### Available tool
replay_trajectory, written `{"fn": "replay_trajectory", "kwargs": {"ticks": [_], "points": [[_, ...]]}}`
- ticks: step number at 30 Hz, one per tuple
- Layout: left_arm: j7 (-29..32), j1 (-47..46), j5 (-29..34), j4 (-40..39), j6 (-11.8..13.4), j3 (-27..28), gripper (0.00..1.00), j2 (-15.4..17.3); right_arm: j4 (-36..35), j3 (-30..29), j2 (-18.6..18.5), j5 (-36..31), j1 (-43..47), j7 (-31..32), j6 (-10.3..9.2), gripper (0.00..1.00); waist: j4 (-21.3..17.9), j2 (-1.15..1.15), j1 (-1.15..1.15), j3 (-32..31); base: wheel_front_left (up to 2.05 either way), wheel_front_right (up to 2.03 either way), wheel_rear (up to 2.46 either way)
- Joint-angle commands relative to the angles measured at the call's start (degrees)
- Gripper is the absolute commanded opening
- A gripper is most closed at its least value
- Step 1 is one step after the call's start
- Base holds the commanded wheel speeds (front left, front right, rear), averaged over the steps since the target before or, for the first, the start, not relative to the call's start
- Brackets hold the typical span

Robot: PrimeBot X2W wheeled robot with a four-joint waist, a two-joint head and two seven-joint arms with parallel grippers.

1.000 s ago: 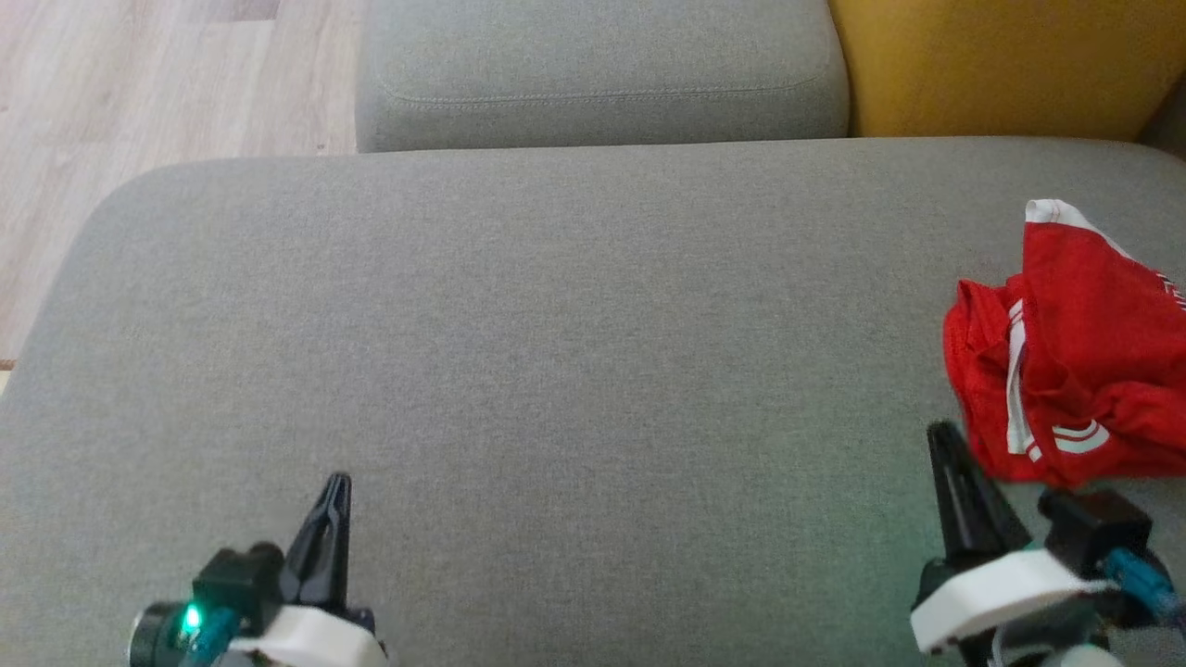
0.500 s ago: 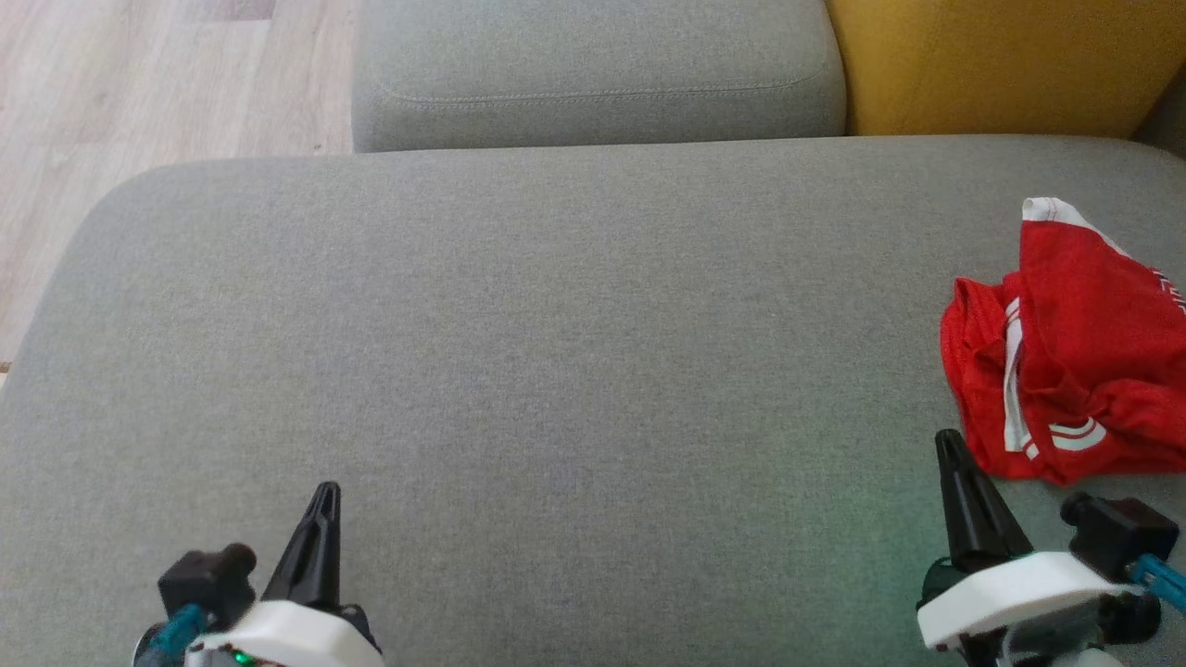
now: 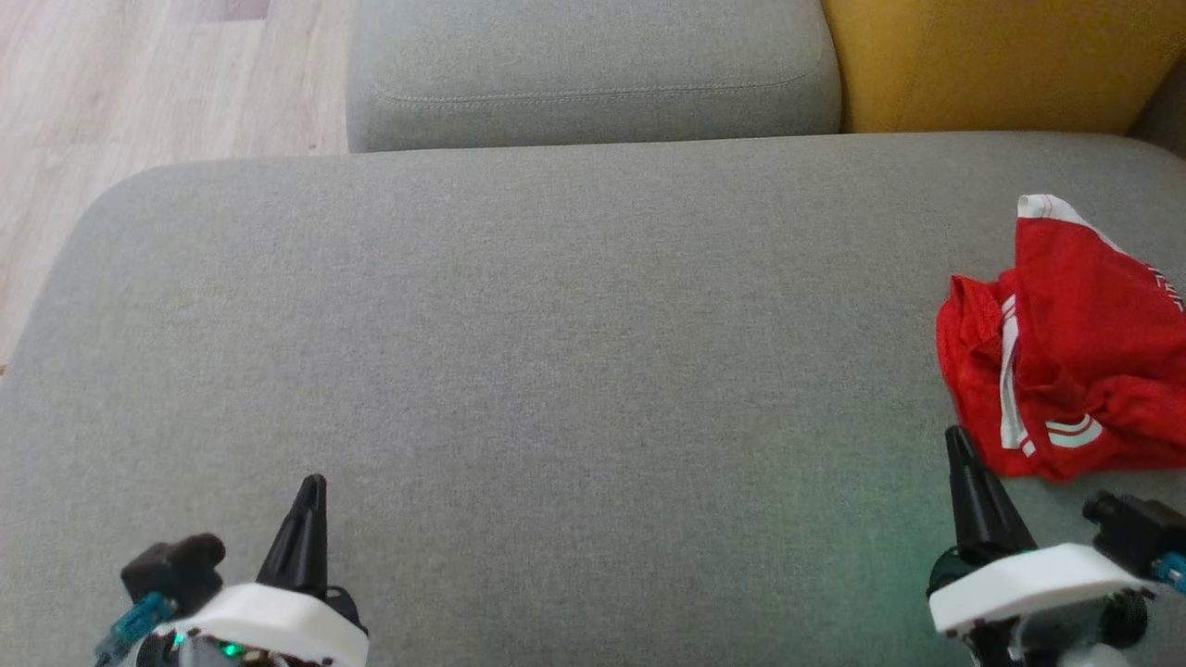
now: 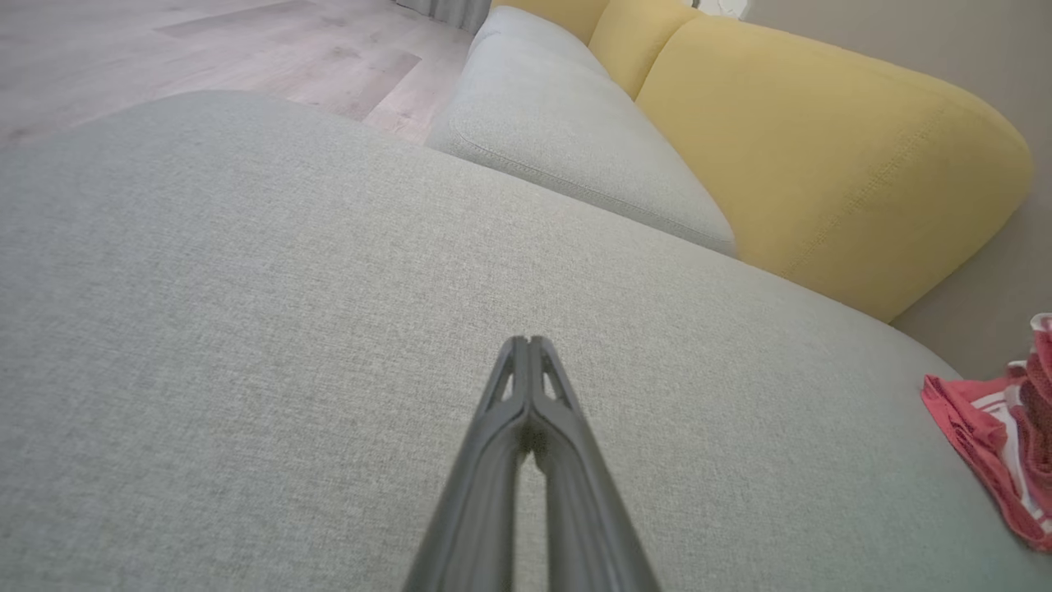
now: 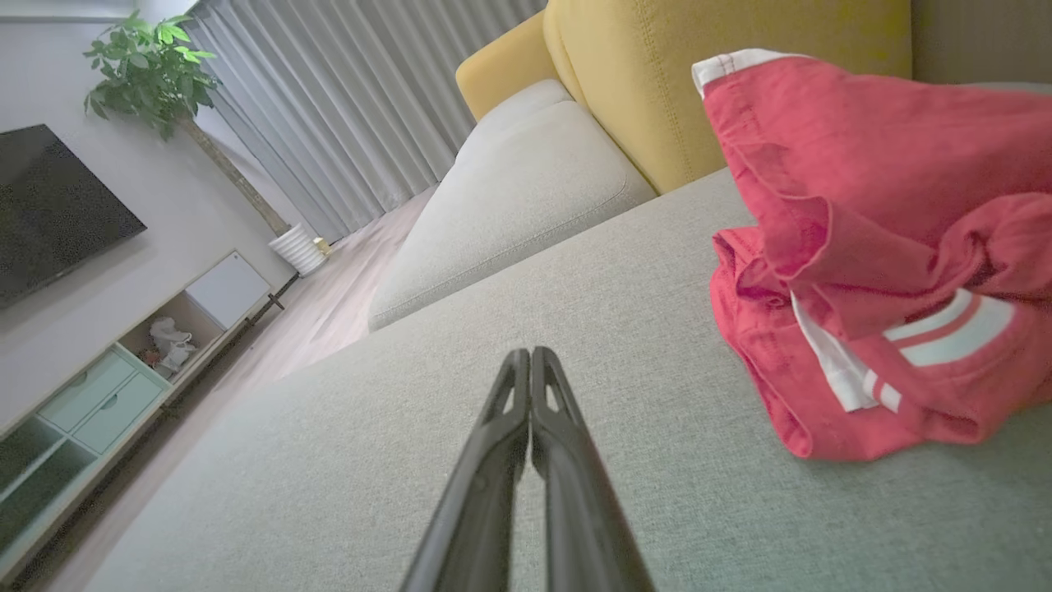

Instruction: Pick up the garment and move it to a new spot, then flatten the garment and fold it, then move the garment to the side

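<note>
Item one: garment (image 3: 1066, 352), red with white stripes, a crumpled heap at the right end of the grey seat cushion (image 3: 556, 324), cut off by the head view's right edge. Item two: right gripper (image 3: 954, 435), fingers pressed together and empty, tip just beside the heap's near left corner and not touching it. Item three: left gripper (image 3: 310, 486), likewise pressed together and empty, well apart from the garment over bare cushion. Hazards, as I judge them: if I drive the right arm in with the fingers closed, I will shove the heap instead of taking it. The folds lie stacked, so a pinch may catch one loose layer and the rest trail, or catch several and the garment comes up bunched and hard to flatten. I cannot see where the garment ends on the right, so part of it may lie beyond my reach. Views compared: the head view alone sets both grippers against the heap and shows the wide bare cushion for a new spot. The right wrist view gives the folds close, with a white hem raised against the yellow backrest (image 5: 723, 74). The left wrist view catches only a red edge at its far right.
</note>
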Motion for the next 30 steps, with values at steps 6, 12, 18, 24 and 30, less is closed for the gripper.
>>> {"fn": "replay_trajectory", "kwargs": {"ticks": [6, 12, 18, 24, 30], "points": [[1.1, -3.6, -4.9, -1.4, -0.8, 2.4, 0.00, 0.0, -1.0, -0.3, -1.1, 5.2, -3.7, 0.3, 0.15, 0.00, -0.1, 0.00, 0.00, 0.0, 0.00, 0.00, 0.00], [2.1, -4.2, -8.9, -1.1, -1.2, 3.3, 0.00, -0.3, -0.3, -0.6, -1.3, 9.3, -4.3, 0.5, 0.17, 0.00, -0.3, 0.00, 0.00, 0.1, 0.00, 0.00, 0.00], [3.0, -4.7, -12.8, -0.9, -1.7, 4.2, 0.00, -0.7, 0.4, -0.8, -1.4, 13.4, -4.9, 0.7, 0.19, 0.00, -0.4, 0.00, 0.00, 0.1, 0.00, 0.00, 0.00], [3.9, -5.2, -16.8, -0.6, -2.2, 5.0, 0.00, -1.0, 1.1, -1.1, -1.4, 17.5, -5.5, 0.9, 0.21, 0.00, -0.5, 0.00, 0.00, 0.2, 0.00, 0.00, 0.00], [4.9, -5.8, -20.7, -0.3, -2.6, 5.9, 0.00, -1.3, 1.9, -1.4, -1.5, 21.5, -6.1, 1.1, 0.23, 0.00, -0.7, 0.00, 0.00, 0.2, 0.00, 0.00, 0.00]]}}
